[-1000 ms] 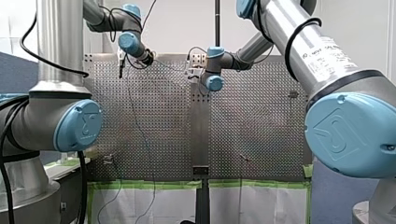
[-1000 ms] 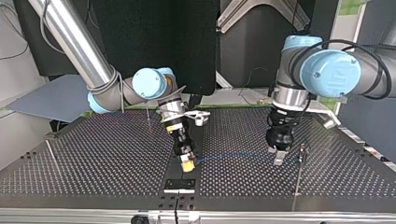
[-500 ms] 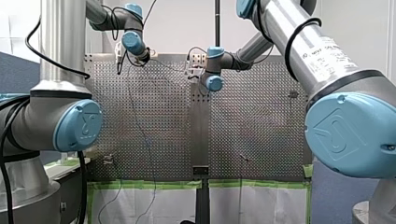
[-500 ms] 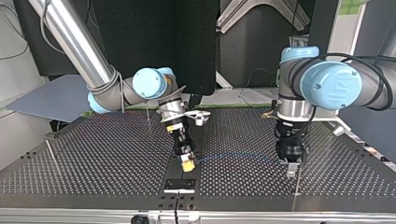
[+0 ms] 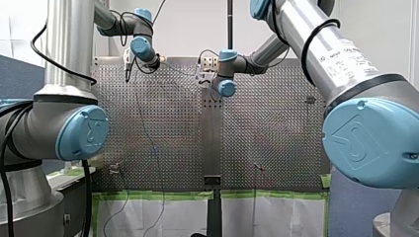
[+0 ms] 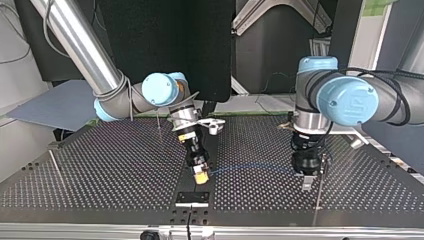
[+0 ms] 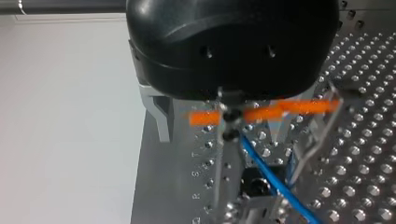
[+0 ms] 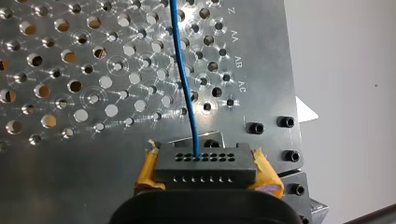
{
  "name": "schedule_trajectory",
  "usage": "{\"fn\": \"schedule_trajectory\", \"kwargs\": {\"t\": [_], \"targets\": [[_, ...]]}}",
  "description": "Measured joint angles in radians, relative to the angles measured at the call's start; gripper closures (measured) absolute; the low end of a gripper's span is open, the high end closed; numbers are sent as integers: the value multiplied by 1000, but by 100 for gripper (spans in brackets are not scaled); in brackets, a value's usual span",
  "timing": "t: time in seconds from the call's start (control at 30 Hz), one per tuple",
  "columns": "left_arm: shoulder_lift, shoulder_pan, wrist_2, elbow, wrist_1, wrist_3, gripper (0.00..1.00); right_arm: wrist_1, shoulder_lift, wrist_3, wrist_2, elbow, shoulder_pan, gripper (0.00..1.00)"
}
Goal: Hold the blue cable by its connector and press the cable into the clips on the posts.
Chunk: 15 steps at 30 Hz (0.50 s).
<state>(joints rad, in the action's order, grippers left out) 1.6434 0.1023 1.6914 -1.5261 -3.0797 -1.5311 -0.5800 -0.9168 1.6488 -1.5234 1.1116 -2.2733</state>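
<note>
Across a perforated metal worktop [image 6: 100,170], with dark panels behind. Near the middle of the top view, just behind a black plate [image 6: 192,197] at the near edge: my right gripper [image 6: 201,176], tilted downward, fingers clenched on the connector [image 8: 205,165]. In the right wrist view, yellow pads [image 8: 145,171] pressed against both ends of that dark, many-holed block, with the blue cable [image 8: 184,79] leaving one hole in its upper row and running straight ahead over the worktop. In the top view, drawn out as a thin blue line just above the worktop, from the connector toward the view's right, as far as my left gripper [image 6: 308,181]. There, pointing straight down, just beside a thin upright post [image 6: 318,200]; touching or not, cannot tell. In the left wrist view, metal fingers [image 7: 161,116] released and spread wide under the black body, with the post's orange clip [image 7: 261,112] and the blue cable between them, the blue cable slanting away from just under the clip. Seated in the clip or not: too blurred to tell. At the top view's left, another thin post [image 6: 55,167], well apart from both grippers. In the front view, green tape [image 5: 158,195] along the worktop's near edge.
</note>
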Motion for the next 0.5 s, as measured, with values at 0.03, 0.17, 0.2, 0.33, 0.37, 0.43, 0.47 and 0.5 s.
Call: {"fn": "schedule_trajectory", "kwargs": {"t": [0.03, 0.17, 0.2, 0.33, 0.37, 0.43, 0.47, 0.5], "targets": [[1, -1, 0, 1, 0, 0, 0, 0, 0, 0, 0, 0, 0, 100], [5, -3, -2, 3, 2, -3, 0, 0, 0, -1, 0, 0, 0, 100], [5, -4, -2, 4, 2, -3, 0, 0, 0, -1, 0, 0, 0, 100], [5, -5, -4, 5, 2, -4, 0, 0, 1, -1, 0, 0, 0, 100], [5, -5, -4, 5, 2, -4, 0, 0, 1, -1, 0, 0, 0, 100], [6, -6, -4, 5, 2, -5, 0, 0, 1, -1, 0, 0, 0, 100], [6, -6, -4, 5, 2, -6, 0, 0, 1, -1, 0, 0, 0, 100], [6, -6, -3, 5, 2, -6, 4, 0, 1, -1, 0, 0, 0, 100]]}}
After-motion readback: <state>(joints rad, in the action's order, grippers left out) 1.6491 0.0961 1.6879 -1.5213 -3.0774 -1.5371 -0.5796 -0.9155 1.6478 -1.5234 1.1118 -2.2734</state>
